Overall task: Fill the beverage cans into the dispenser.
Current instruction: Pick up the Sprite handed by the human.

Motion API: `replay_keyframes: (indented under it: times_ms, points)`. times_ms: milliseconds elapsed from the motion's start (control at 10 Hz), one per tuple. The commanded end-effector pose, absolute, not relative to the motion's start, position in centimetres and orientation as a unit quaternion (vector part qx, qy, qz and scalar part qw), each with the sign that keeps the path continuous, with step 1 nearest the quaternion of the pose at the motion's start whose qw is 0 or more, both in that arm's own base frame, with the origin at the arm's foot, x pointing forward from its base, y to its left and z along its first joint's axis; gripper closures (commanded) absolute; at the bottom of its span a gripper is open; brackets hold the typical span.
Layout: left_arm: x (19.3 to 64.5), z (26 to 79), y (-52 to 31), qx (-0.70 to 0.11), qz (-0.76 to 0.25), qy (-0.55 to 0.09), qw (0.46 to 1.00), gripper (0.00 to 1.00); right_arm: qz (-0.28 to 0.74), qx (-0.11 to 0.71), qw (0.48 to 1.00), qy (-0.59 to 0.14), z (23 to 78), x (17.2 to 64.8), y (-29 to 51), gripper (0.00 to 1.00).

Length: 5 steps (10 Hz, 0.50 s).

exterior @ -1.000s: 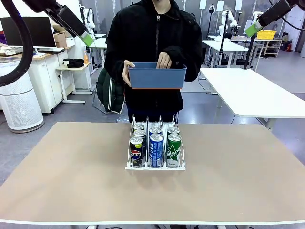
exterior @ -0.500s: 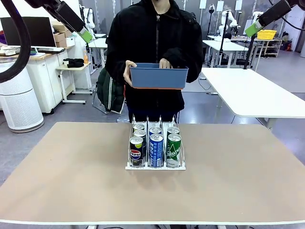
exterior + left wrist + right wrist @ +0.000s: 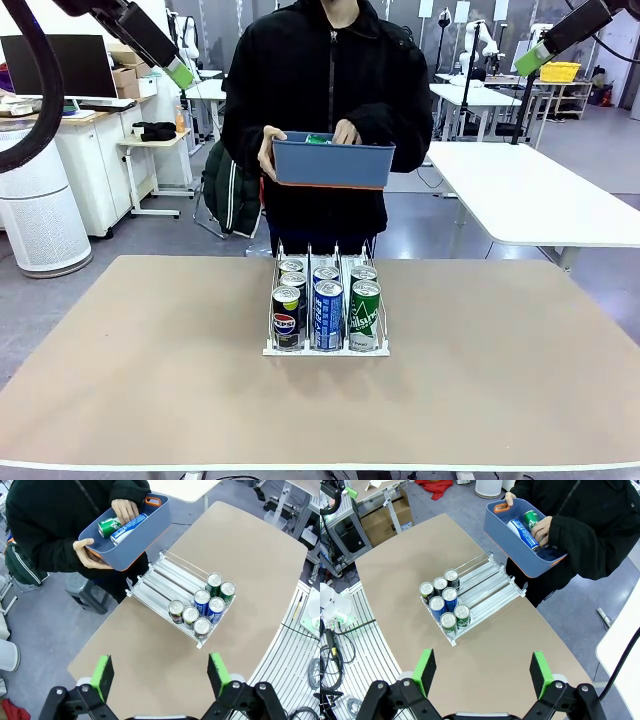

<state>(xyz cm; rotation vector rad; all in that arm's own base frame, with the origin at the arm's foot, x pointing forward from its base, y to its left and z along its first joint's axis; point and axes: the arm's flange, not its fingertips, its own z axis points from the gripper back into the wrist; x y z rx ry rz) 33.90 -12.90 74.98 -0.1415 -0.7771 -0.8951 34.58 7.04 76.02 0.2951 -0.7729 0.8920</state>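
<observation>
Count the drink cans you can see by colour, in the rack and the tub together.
Black Pepsi cans: 3
Blue cans: 3
Green cans: 3
Total: 9 visible, 7 in the dispenser, 2 in the blue tub.

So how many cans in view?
9: seven in the dispenser (three Pepsi cans, two blue, two green), a green can and blue can in the person's blue tub; hand may hide more.

At the middle of the front view, the dark can (image 3: 286, 322) reads "pepsi", the green can (image 3: 364, 318) "Chilsung"; the blue can (image 3: 328, 318) has illegible print.
</observation>
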Motion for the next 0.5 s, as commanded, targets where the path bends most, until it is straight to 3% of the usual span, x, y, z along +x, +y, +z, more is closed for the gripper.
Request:
replay_keyframes:
  times_ms: [0,400]
  points:
    - [33.86,75.03,-12.8,-0.07,-0.419,-0.367,0.827,0.0,0.42,0.138,0.821,-0.362,75.88,34.57,7.06,0.0]
    - [33.86,75.03,-12.8,-0.07,-0.419,-0.367,0.827,0.0,0.42,0.138,0.821,-0.362,75.88,34.57,7.06,0.0]
